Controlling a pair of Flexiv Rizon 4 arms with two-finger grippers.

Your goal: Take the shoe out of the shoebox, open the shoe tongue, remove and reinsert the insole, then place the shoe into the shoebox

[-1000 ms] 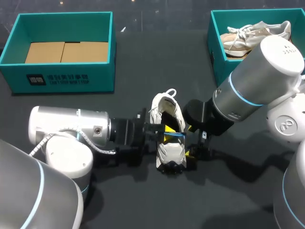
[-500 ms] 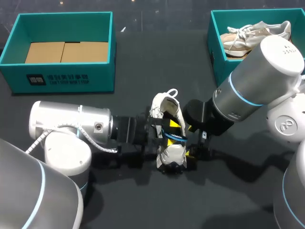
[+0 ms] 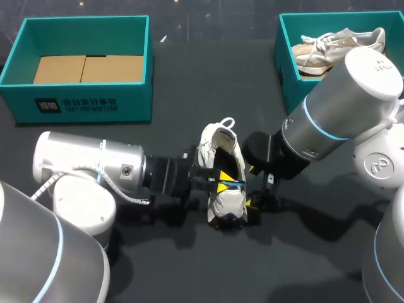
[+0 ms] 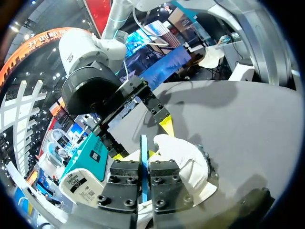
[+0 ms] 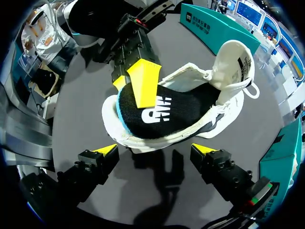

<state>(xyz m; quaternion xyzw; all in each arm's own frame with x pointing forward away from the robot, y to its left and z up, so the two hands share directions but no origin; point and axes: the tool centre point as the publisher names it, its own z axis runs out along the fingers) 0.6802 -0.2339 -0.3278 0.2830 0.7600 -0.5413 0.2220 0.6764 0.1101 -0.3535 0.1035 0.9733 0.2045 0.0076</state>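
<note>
You have even overhead light on the black table (image 3: 189, 82), bright enough to read everything on it. Soft shadows pool under my left arm (image 3: 88, 167) and spread toward the table's right edge below my right arm (image 3: 341, 107). Both silver housings carry pale highlights. In the right wrist view the shoe (image 5: 224, 67) throws a dark shadow toward the right gripper (image 5: 155, 150), and its black insole (image 5: 162, 112) shows no glare. In the left wrist view the table takes a grey sheen.

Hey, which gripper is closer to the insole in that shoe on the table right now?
Left. The left gripper is shut on the insole, pinching its edge inside the shoe. The right gripper is open beside the shoe, not touching the insole.
</note>
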